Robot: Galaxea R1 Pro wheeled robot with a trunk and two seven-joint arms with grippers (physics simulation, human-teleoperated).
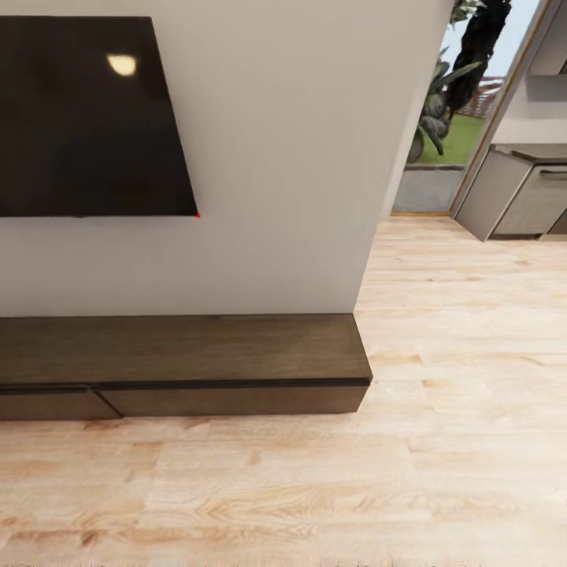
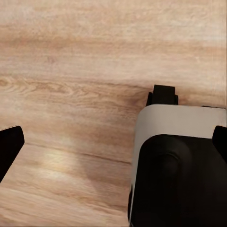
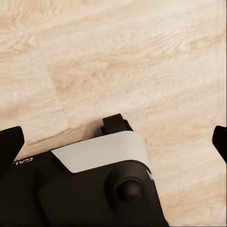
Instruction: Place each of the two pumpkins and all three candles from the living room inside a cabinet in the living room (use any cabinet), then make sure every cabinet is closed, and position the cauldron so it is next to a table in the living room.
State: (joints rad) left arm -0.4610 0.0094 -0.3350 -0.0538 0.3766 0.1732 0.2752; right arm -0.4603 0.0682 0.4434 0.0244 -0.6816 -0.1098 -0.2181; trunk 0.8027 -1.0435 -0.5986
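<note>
Both grippers hang spread and empty over the floor (image 1: 441, 378): left gripper (image 2: 113, 137), right gripper (image 3: 116, 142). We can't spot any pumpkin, candle or cauldron from here. Lower left of the head view there's the low cabinet (image 1: 181, 358) under the TV (image 1: 87, 118), fronts looking shut. We'd guess we're mid-drive, so arms stay tucked while we scan the room.

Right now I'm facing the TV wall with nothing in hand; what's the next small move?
Probably turn the base to search the room. The head view shows a low dark cabinet under the TV, its fronts apparently shut, with no pumpkins, candles or cauldron there. Both wrist views look down at wood floor, with fingertips spread wide and holding nothing.
</note>
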